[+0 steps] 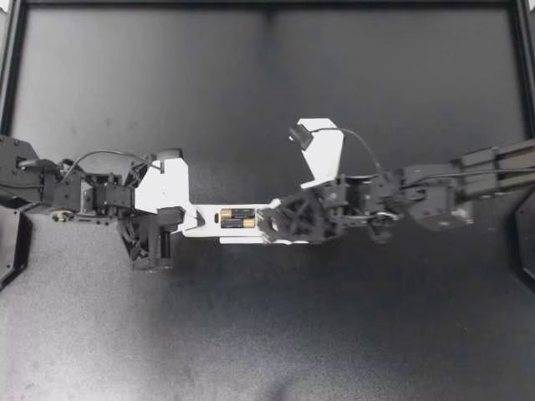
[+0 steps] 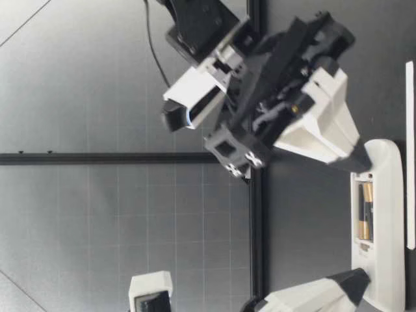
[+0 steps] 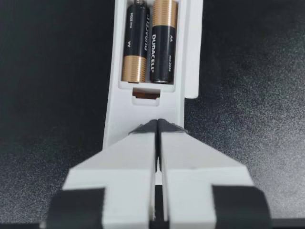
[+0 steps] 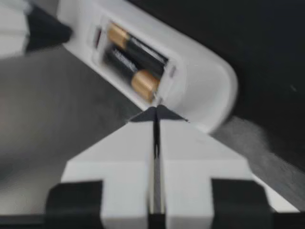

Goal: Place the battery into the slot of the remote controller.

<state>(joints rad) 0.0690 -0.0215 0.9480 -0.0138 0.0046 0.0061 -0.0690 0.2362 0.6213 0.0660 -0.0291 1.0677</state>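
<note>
Tabletop, black and matte, carries everything here: one table, two arms, one remote, one loose strip, two batteries.

Left arm comes in from its side and right arm from the other; they meet near the middle, tip toward tip, with the remote between them.

One white remote lies flat on the table, back side up, its slot uncovered. In the low view it rests flat on the surface with a gripper tip at each end.

One thin white strip lies on the table just beside the remote, along its long edge. The left wrist view shows it close against the remote's side; whether they touch I cannot tell.

Two batteries sit in the slot, side by side and head to tail. The left wrist view shows both, one with its gold end toward the gripper, the other with its gold end away. They also show in the low view and the right wrist view.

Left gripper has its fingers pressed together, holding nothing; its tips rest at the remote's end, just short of the slot.

Right gripper is likewise closed on nothing, its tips at the remote's opposite end, next to the batteries.
</note>
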